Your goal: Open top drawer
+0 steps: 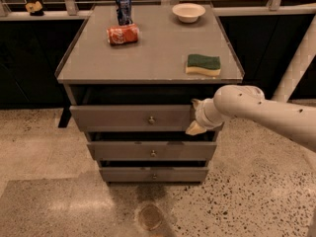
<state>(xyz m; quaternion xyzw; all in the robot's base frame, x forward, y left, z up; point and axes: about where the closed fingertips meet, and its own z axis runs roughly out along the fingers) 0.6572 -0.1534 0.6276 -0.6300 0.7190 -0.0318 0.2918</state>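
The top drawer (123,117) is a wide grey flat front with a small round metal knob (151,119) at its centre. It stands a little out from the cabinet, with a dark gap above it. My gripper (193,117) is at the drawer front's right end, right of the knob, on a white arm that comes in from the right. Two more grey drawer fronts (153,151) (153,174) with like knobs sit below.
On the grey cabinet top (153,58) are an upright blue can (123,8), a red can (122,34) on its side, a white bowl (188,12) and a green-and-yellow sponge (203,64). A white post (296,65) stands at the right. Speckled floor lies in front.
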